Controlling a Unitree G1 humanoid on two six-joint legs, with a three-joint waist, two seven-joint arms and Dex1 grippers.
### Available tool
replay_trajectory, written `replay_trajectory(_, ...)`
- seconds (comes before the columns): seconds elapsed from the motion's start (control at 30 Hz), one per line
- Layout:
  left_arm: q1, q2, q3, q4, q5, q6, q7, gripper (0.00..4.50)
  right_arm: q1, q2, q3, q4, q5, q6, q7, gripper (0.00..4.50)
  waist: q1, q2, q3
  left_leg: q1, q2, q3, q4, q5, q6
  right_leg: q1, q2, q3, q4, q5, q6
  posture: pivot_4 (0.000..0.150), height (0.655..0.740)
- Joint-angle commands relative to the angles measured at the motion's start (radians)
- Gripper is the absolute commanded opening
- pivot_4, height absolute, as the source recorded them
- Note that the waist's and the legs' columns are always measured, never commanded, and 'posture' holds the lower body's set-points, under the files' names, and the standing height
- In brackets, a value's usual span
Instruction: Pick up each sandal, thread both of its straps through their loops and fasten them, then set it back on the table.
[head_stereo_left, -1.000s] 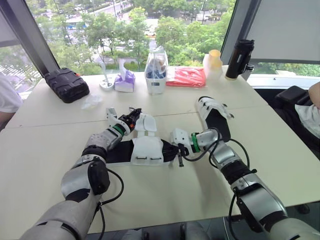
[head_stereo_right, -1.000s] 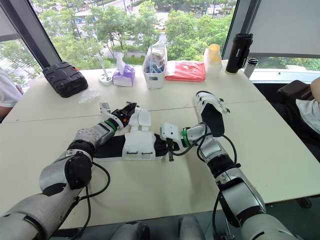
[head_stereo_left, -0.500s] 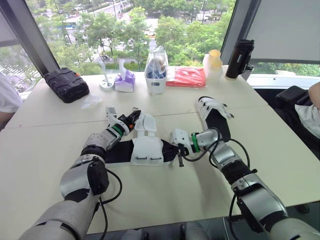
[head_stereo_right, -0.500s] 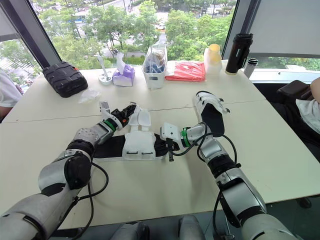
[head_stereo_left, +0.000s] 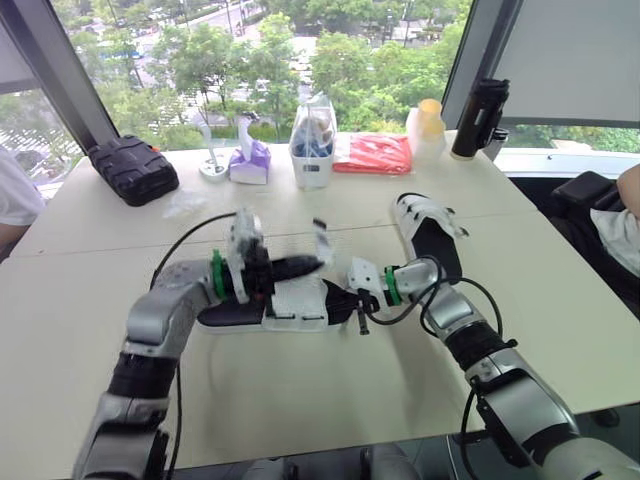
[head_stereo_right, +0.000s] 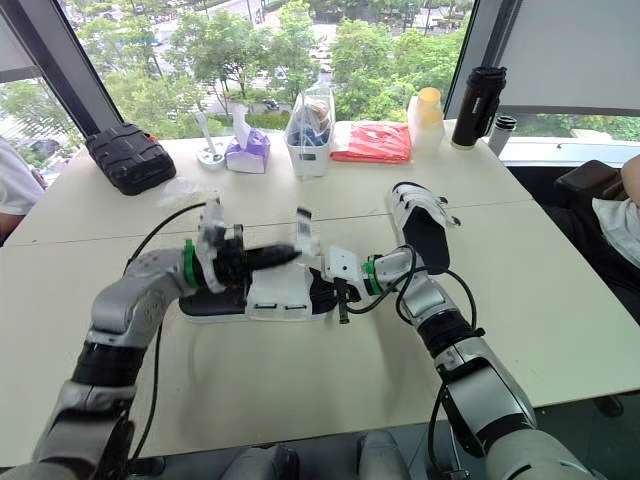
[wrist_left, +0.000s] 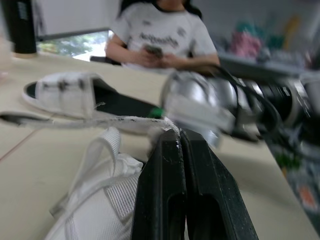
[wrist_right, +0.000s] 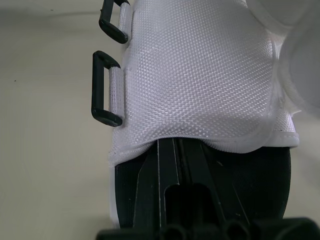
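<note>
counter (head_stereo_left: 300, 400): pale top in front of a big window with trees outside; black case (head_stereo_left: 133, 168), tissue box (head_stereo_left: 249, 160), clear bin (head_stereo_left: 313, 135), red packet (head_stereo_left: 371, 154) and black bottle (head_stereo_left: 478, 118) line the far edge.
near sandal (head_stereo_left: 295, 300): lies on the counter mid-front, long axis left-right, black sole, white mesh upper on top.
loops (wrist_right: 106, 90): two black ones on the upper's edge, both with nothing threaded through.
far sandal (head_stereo_left: 432, 232): flat on the counter beyond the right forearm, apart from the near one.
left arm: elbow swung out to the left and raised, forearm running across toward the right, above the near sandal's left half.
left gripper (wrist_left: 179, 135): fingers (wrist_left: 160, 190) pressed together, pinching the white strap (wrist_left: 100, 121) at their tips; the strap is pulled up and off the upper and runs out sideways from the grip.
right arm: reaches forward, forearm angled inward to the left, wrist low over the counter.
right gripper (wrist_right: 167, 147): at the near sandal's right end, fingers (wrist_right: 150, 185) nearly together on the black sole, tips tucked at the hem of the white upper.
person (wrist_left: 159, 31): white T-shirt, seated beyond the counter on the right side.
</note>
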Motion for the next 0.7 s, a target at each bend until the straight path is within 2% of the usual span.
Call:
replay_trajectory(0.03, 0.044, 0.038, -0.023, -0.029, 0.101, -0.269, -0.049, 0.04, 0.017, -0.031, 0.025, 0.054, -0.054, 0.010, 0.005, 0.00, 0.007, 0.000, 0.000, 0.000, 0.000, 0.000, 0.000, 0.000, 0.000, 0.000, 0.000, 0.000, 0.000, 0.000, 0.000, 0.150, 0.7400)
replay_trajectory(0.13, 0.057, 0.052, -0.020, 0.020, 0.136, -0.391, -0.047, 0.04, 0.015, -0.028, 0.027, 0.056, -0.053, 0.007, 0.006, 0.00, 0.020, 0.000, 0.000, 0.000, 0.000, 0.000, 0.000, 0.000, 0.001, 0.000, 0.000, 0.000, -0.001, 0.001, -0.001, 0.150, 0.7400)
replay_trajectory(0.23, 0.076, 0.099, 0.002, 0.136, 0.226, -0.695, -0.053, 0.04, 0.014, -0.026, 0.031, 0.060, -0.055, 0.002, 0.006, 0.00, 0.020, 0.000, 0.000, 0.001, 0.001, 0.000, 0.000, 0.000, 0.001, 0.001, 0.001, 0.000, -0.002, 0.001, -0.001, 0.150, 0.7400)
replay_trajectory(0.33, 0.065, 0.134, 0.008, 0.250, 0.254, -0.923, -0.054, 0.04, 0.007, -0.024, 0.032, 0.073, -0.057, -0.005, 0.005, 0.00, 0.020, 0.001, 0.000, 0.001, 0.001, 0.000, 0.000, 0.000, 0.001, 0.001, 0.001, 0.000, -0.002, 0.000, -0.001, 0.150, 0.7400)
replay_trajectory(0.53, 0.056, 0.208, -0.039, 0.447, 0.283, -1.325, -0.073, 0.04, -0.009, -0.022, 0.034, 0.101, -0.062, -0.021, 0.006, 0.00, 0.020, 0.001, 0.000, 0.001, 0.001, 0.001, 0.000, 0.000, 0.001, 0.001, 0.001, 0.000, -0.002, 0.001, -0.001, 0.150, 0.7400)
replay_trajectory(0.7, 0.018, 0.226, -0.108, 0.615, 0.337, -1.640, -0.014, 0.04, -0.019, -0.018, 0.037, 0.125, -0.065, -0.036, 0.005, 0.00, 0.021, 0.001, 0.000, 0.001, 0.004, 0.001, 0.000, 0.000, 0.001, 0.001, 0.001, -0.001, -0.002, 0.001, -0.002, 0.150, 0.7400)
